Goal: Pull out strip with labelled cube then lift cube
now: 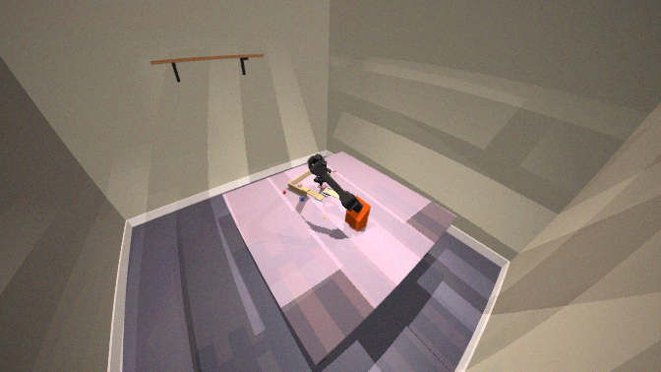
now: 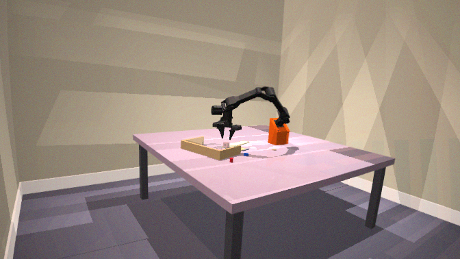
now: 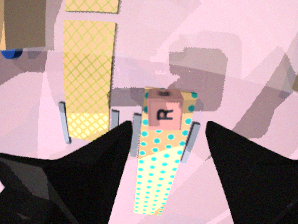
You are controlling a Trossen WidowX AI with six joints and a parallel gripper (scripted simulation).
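The labelled cube (image 3: 164,111) (image 2: 226,144) is pink with a black R and rests on the far part of the dotted strip. The dotted strip (image 3: 159,175) is cream and orange with turquoise dots, with no gap in its visible length; it lies between two thin grey guides. A cross-hatched strip (image 3: 88,65) lies to its left in the wrist view, and a gap separates it from another hatched piece (image 3: 92,5). My gripper (image 3: 169,126) (image 2: 226,138) is open and empty, pointing down above the cube, with one fingertip toward each side of it.
A low wooden wall frame (image 1: 298,190) (image 2: 202,151) stands around the far end of the strips. A red object (image 1: 284,192) (image 2: 231,159) and a blue object (image 1: 302,200) (image 2: 246,154) (image 3: 11,54) lie outside it. The orange arm base (image 1: 357,218) (image 2: 278,136) stands behind.
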